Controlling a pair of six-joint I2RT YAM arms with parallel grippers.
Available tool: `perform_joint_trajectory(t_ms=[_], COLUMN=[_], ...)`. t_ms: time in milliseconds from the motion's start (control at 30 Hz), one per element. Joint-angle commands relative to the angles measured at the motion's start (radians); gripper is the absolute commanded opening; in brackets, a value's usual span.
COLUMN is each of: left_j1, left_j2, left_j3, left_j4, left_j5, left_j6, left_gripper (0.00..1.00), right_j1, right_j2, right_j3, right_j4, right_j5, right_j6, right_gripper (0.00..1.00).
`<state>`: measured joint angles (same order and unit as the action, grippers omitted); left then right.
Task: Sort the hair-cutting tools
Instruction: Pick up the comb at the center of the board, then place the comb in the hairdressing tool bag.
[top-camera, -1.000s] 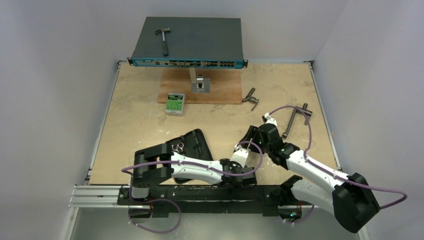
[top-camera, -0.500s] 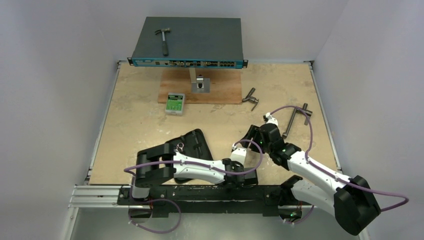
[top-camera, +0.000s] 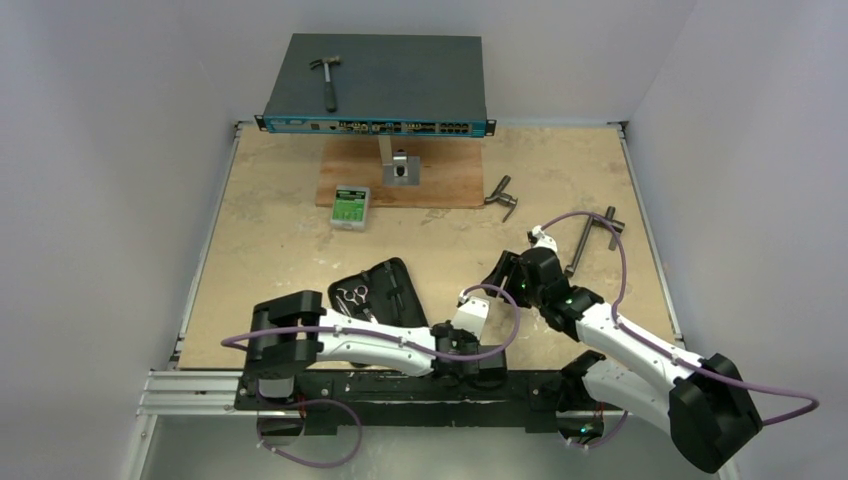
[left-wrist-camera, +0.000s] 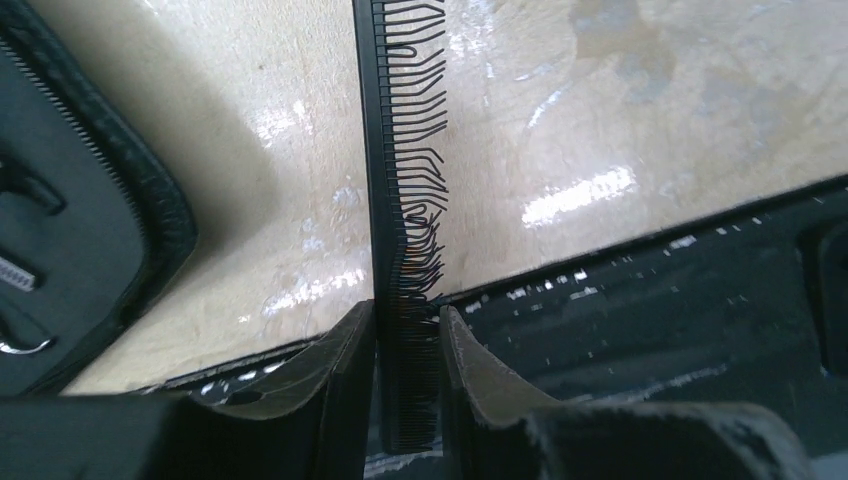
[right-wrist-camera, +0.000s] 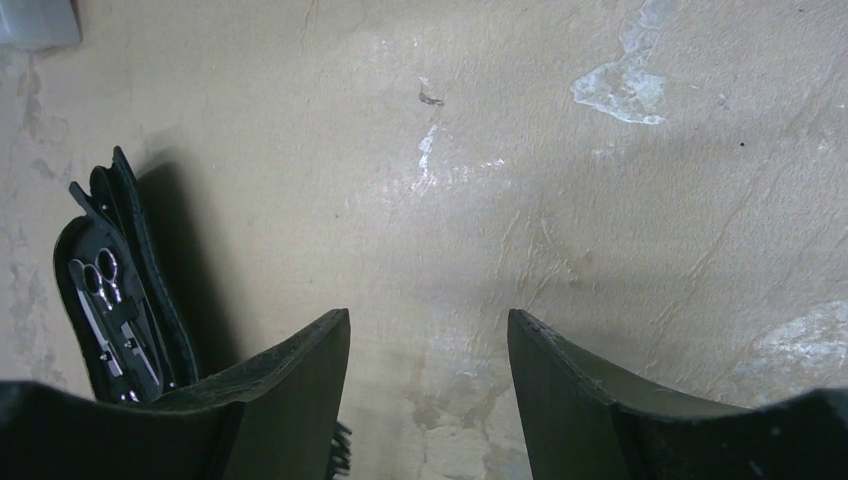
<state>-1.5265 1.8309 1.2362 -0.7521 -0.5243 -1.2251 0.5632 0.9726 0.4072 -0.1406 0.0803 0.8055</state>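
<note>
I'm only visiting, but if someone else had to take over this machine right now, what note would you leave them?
The left end effector is shut on one end of the comb, near the front edge of the table.
The right end effector is open and empty above bare table.
The case lies open to the left of the comb, and the scissors sit inside it.
Done: scissors stowed.
Left: put the comb in the case. Other small items in the case are too small to identify, so check for the clips.
</note>
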Motion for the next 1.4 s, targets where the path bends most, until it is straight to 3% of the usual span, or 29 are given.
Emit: perform_joint_trajectory(t_ms=[0,167,400,633,933,1367], left_j1=[-0.033,-0.041,0.002,0.209,0.407,0.470], left_j2=[-0.109,-0.217,-0.465,-0.687,-0.594,-0.396], left_j3=[0.071,0.050,-0.100,-0.393,-0.405,-0.364], left_j4=[-0.109,-0.208,-0.380,-0.195,-0.025,0.058], left_j5=[-0.102,-0.139,-0.227,-0.133,-0.012,0.119], left_j6=[0.026,-0.051,-0.317,-0.363,-0.147,-0.016], left_gripper=[0.00,0.00,0.00,0.00,0.00,0.00], right_j1=[-0.006,-0.006,-0.007,-0.007,-0.009,-0.011], right_j2=[-0.030,-0.044,-0.049,-0.056,-0.070,-0.093], right_j3=[0.033,0.041,0.035,0.025,0.015,-0.001], right_j4=[-0.015,-0.021,-0.010,0.000,0.015,0.022], right_j5=[0.021,0.034,0.025,0.007,-0.012,-0.053], right_j6=[-0.026,-0.032,-0.040,-0.051,-0.060,-0.054], right_gripper=[0.59,0.59,0.60,0.59,0.59,0.60])
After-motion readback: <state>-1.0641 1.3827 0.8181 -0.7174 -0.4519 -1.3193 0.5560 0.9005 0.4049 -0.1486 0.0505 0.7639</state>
